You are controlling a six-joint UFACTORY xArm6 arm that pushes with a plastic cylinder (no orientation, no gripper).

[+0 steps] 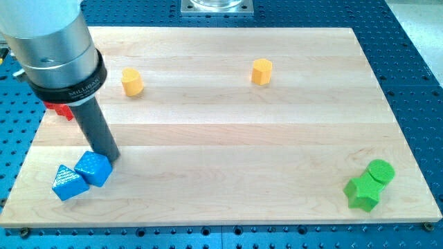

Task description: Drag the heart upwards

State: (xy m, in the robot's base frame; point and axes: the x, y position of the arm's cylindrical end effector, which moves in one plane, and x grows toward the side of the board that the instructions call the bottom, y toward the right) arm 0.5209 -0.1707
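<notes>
Rod down by the blue blocks, heart well away from it.
My tip is a plain rod end rather than a claw, so nothing parts or closes; it rests on the tabletop, touching the blue cube, with the blue triangle just beyond. The yellow heart lies well above my tip, slightly right. The yellow hexagon is far up-right, the red block up-left, half hidden, and the green star and green cylinder far right.
</notes>
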